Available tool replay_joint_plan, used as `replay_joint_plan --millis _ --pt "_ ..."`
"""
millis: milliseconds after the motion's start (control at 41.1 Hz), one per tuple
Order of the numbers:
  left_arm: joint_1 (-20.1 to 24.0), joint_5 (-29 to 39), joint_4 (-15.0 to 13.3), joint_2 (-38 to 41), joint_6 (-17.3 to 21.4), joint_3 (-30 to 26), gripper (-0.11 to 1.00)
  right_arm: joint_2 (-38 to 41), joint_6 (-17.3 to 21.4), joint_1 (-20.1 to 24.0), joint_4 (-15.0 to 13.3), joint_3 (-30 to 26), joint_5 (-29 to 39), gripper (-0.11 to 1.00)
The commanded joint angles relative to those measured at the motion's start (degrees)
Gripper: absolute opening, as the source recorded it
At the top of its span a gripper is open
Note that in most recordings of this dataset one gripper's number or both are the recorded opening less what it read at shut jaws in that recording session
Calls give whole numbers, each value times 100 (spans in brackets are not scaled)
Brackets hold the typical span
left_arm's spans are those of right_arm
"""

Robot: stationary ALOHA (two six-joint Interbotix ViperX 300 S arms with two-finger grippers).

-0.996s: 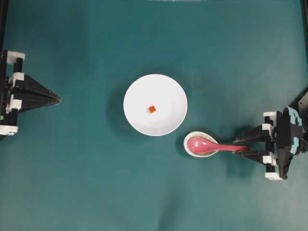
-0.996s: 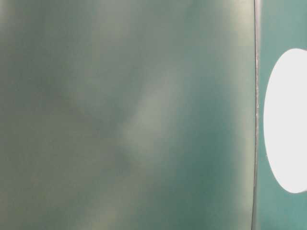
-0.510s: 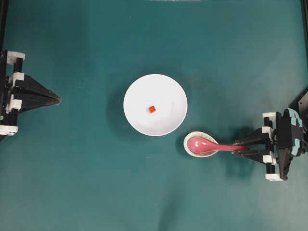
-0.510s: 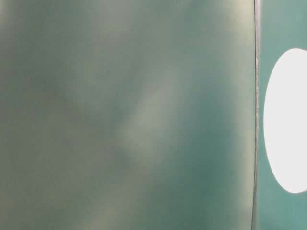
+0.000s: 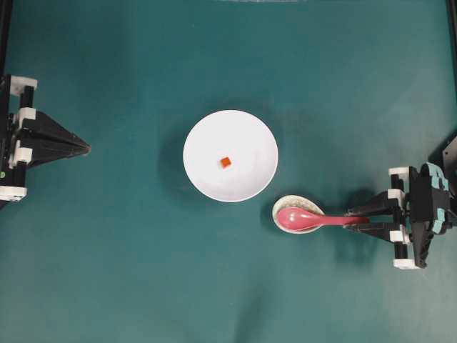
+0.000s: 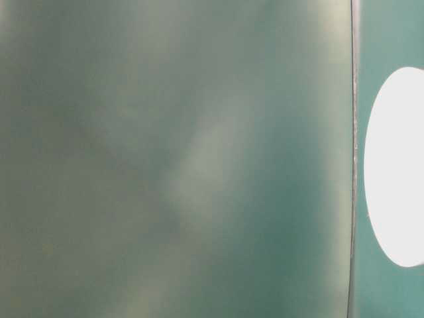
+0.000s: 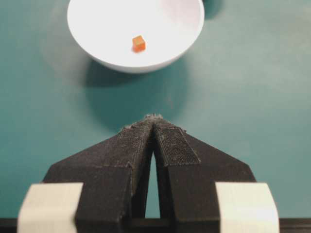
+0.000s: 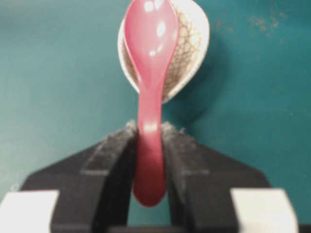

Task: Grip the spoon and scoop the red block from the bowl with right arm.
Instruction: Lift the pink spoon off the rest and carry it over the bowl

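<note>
Both right-arm jaws against the spoon (image 8: 149, 97) handle's sides.

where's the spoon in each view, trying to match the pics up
Overhead: spoon lower right of centre, scoop in the small speckled dish, handle between the right gripper fingers.
Table-level: not in it.
Left wrist: not in it.
Right wrist: spoon centre, handle running down between the fingers.
Shared landmark: the speckled dish.

Evenly lit teal table (image 5: 128, 271)

Overhead looks straight down; only the left wrist view shares its bowl (image 5: 230, 155) area.
</note>
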Motion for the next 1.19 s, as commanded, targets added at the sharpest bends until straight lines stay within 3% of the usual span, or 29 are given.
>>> replay_joint_plan --millis 0,437,923,1166 --pt "9 -26 9 44 0 -70 0 -35 -18 -9 -18 -97 -62 25" --pt "9 -26 9 35 0 -79 0 -773 -123 -316 0 -105 149 25" --pt "9 -26 9 35 -9 -88 0 -1995 -1090 -1239 0 -422 1573 25" --pt "9 -18 18 35 -9 -88 0 -2391 -1274 -1775 0 -738 2329 25"
